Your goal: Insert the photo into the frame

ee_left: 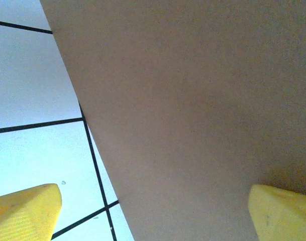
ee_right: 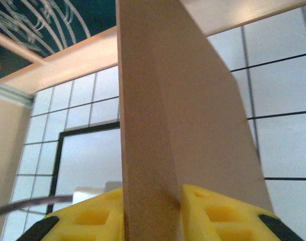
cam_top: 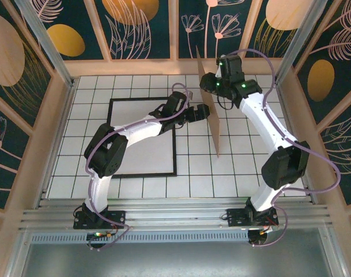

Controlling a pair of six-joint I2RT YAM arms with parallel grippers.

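Teal panels painted with pale leaves wall in a white tiled worktop (cam_top: 250, 167) ruled with black lines. At the left of it the frame (cam_top: 142, 175) lies flat. A plain white sheet fills its opening with no grid showing through, and I take that to be the photo (cam_top: 146, 156), face down where it belongs.

The left arm (cam_top: 129, 135) stretches low across the frame's far right corner, elbow bent near its base and forearm angled to the right. Its left hand (cam_top: 203, 112) points at the brown face of the cardboard board (cam_top: 212, 130). From its wrist the yellow fingers (ee_left: 24, 213) stand wide apart, gripping nothing, with the board just beyond them. It looks placed to steady or take the board.

The board stands on edge just right of the frame, running near to far, lifted clear so that it can go down as the backing.

Above it the right arm (cam_top: 267, 133) rises from its base, folds at the elbow and reaches to the far end of the board. There the right hand (ee_right: 151, 201) is clamped on the board's edge, one pad on each face.
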